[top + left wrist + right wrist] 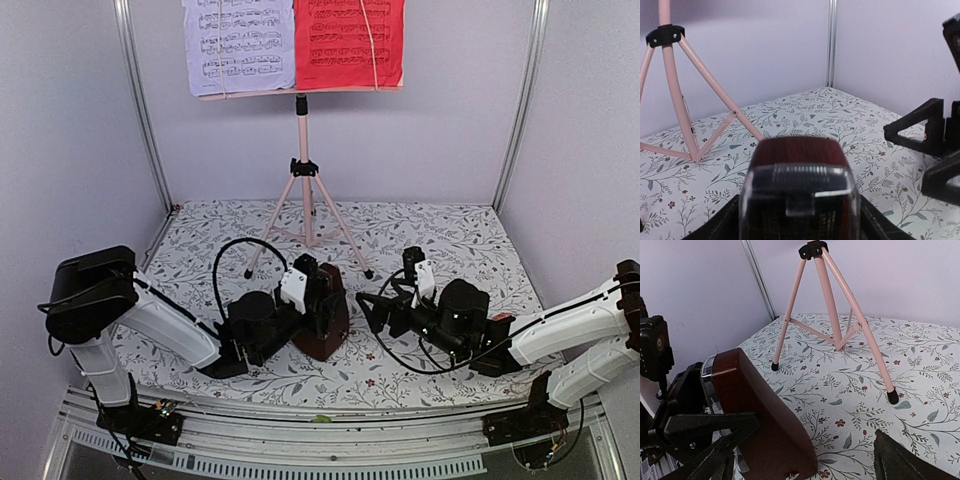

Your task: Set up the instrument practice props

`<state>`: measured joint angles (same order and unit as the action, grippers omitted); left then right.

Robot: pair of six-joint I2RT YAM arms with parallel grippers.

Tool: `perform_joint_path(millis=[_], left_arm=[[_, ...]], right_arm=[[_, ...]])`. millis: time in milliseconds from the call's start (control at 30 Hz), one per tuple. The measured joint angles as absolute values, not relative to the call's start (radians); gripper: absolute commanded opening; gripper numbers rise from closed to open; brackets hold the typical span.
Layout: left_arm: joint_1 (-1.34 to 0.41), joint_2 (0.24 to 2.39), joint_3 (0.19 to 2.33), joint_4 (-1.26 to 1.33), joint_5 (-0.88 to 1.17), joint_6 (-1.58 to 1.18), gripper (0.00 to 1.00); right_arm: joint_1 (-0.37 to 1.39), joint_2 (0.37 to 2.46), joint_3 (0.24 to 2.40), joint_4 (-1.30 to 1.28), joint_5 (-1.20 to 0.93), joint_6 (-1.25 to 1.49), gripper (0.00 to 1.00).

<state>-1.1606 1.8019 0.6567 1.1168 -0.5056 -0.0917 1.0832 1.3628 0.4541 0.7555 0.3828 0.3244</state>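
Left claw [312, 292] clamps the dark brown metronome [330, 322]; right claw [378, 312] gapes wide just to its right.

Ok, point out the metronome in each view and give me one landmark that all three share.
Top external: the metronome is low in the picture, just left of centre.
Left wrist: the metronome fills the bottom centre, very close to the lens.
Right wrist: the metronome is at lower left, showing its brown side.
Shared landmark: the pink music stand, whose tripod stands behind the metronome in every view.
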Motion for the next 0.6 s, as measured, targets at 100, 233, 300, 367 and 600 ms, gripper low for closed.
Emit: perform_joint_path(millis=[100,233,300,367,600], left_arm=[[-1.164,1.801,0.654,1.150,-0.510,-0.082,0.93],[-1.167,1.798,0.649,1.193,-0.510,-0.078,0.96],[-1.168,1.791,0.638,1.194,-0.510,-0.078,0.96],[-1.169,1.775,0.627,1.189,-0.509,-0.078,0.96],[-1.172,1.551,0.584,1.050,-0.503,-0.099,0.94]], right_arm=[[1.083,1.363,0.454,0.745,0.382,0.320,0.98],[1.083,1.363,0.455,0.731,0.381,0.316,0.98],[1.083,1.363,0.455,0.722,0.377,0.314,0.98],[1.083,1.362,0.455,0.714,0.368,0.315,0.98],[1.083,1.353,0.462,0.651,0.326,0.340,0.90]])
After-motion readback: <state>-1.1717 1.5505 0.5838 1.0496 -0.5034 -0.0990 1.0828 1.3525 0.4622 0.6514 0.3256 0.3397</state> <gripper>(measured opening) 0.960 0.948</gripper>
